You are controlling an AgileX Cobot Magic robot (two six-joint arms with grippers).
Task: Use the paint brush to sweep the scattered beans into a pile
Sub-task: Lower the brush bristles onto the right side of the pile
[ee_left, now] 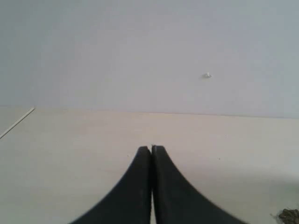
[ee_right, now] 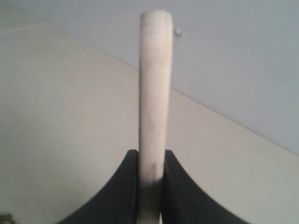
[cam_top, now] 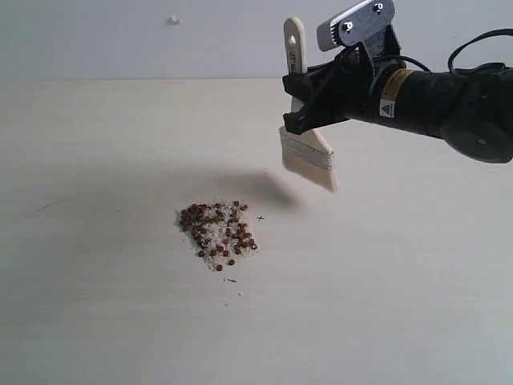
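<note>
Pale wood-toned bench (cam_top: 96,321) ran back to a plain grey-white wall (cam_top: 120,40), where a small white speck (cam_top: 173,19) showed above the bench's far edge. Near the middle of the bench, well clear of its far edge, lay the pile (cam_top: 218,233): the beans (cam_top: 196,215), small and reddish-brown, clumped together over a patch of white grains (cam_top: 212,255), with a couple of strays just off the clump's near side. The paint brush (cam_top: 307,154) hung in the air beyond the pile and toward the bench's right side, handle up and bristles down, tilted a little, its bristles off the surface and apart from the beans; a soft shadow (cam_top: 256,186) fell on the bench between brush and pile. The right gripper (ee_right: 150,158) had its claw narrowed onto the brush's pale handle, one black finger on each flat side. The left gripper (ee_left: 151,148) hovered over bare bench with its claw pressed closed, tips touching and nothing between them.
</note>
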